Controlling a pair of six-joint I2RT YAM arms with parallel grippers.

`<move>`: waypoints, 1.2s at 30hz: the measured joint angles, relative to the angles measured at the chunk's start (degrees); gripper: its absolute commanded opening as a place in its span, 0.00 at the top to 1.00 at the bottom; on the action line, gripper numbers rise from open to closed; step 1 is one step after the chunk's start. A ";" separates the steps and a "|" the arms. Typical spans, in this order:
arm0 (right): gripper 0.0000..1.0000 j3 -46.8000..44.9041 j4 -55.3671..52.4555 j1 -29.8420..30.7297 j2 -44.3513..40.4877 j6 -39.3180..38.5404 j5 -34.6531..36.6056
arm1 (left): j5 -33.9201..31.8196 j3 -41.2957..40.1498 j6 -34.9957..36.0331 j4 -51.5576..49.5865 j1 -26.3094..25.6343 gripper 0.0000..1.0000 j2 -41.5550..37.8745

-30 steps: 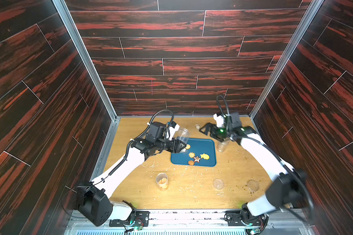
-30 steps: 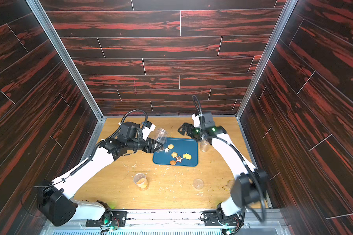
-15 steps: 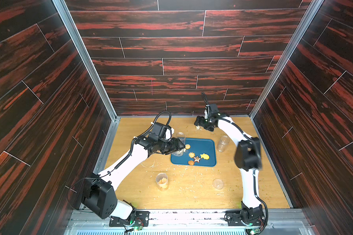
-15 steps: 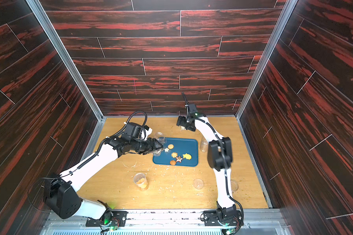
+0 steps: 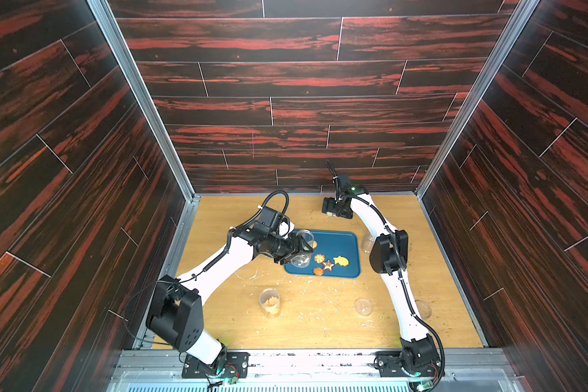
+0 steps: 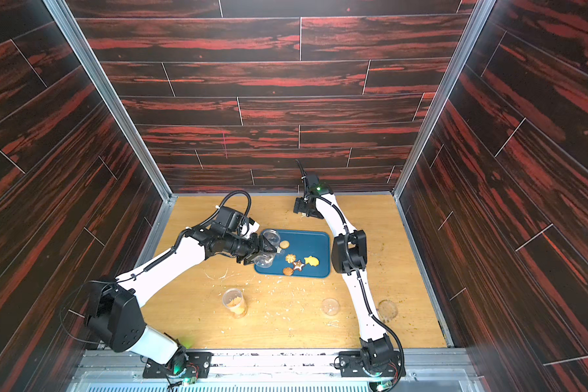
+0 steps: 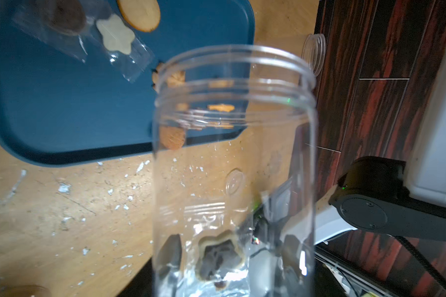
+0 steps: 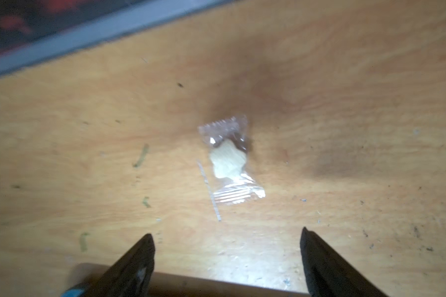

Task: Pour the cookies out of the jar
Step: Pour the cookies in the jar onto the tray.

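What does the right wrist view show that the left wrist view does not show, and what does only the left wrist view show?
Only the right wrist view: the right gripper, jaws open, and before it one wrapped pale star-shaped cookie lying alone. Only the left wrist view: the clear jar with a wrapped cookie seemingly inside, and the blue tray with cookies. Both: the wooden table with crumbs.

You carried the right gripper [image 8: 226,232] away from the far right corner of the dark blue rectangular tray [image 5: 348,244] to the back of the wooden table [image 5: 319,325], where it came over a small pale biscuit in a clear wrapper [image 8: 228,159]. You also lowered the clear plastic jar [image 7: 232,167] closer to the tray's left edge.
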 measured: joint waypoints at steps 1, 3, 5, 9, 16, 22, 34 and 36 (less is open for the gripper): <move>0.09 -0.04 0.02 0.00 0.22 -0.22 0.09 | 0.48 -0.28 -0.68 0.20 0.04 0.53 0.00; 0.10 -0.04 0.17 0.00 0.55 -0.57 0.20 | 1.40 -0.76 -2.29 0.26 0.17 0.53 0.20; 0.11 -0.04 0.68 0.00 0.96 -0.79 0.35 | 2.47 -1.53 -4.83 1.51 0.48 0.53 0.68; 0.15 -0.04 1.79 0.00 1.97 -1.01 0.33 | 4.79 -4.90 -12.72 7.78 1.31 0.54 2.23; 0.19 0.92 4.31 -0.37 4.20 -0.42 -0.22 | 6.95 -12.37 -28.76 23.43 1.64 0.54 3.87; 0.18 1.42 6.34 -0.87 4.92 0.02 -0.59 | 7.74 -13.14 -34.49 29.92 1.64 0.54 4.46; 0.49 3.58 10.12 -2.27 7.04 0.92 -3.89 | 8.11 -13.68 -38.64 34.97 1.68 0.54 5.44; 0.59 3.61 10.93 -2.67 7.39 1.01 -5.20 | 8.07 -13.86 -39.80 36.41 1.68 0.54 6.01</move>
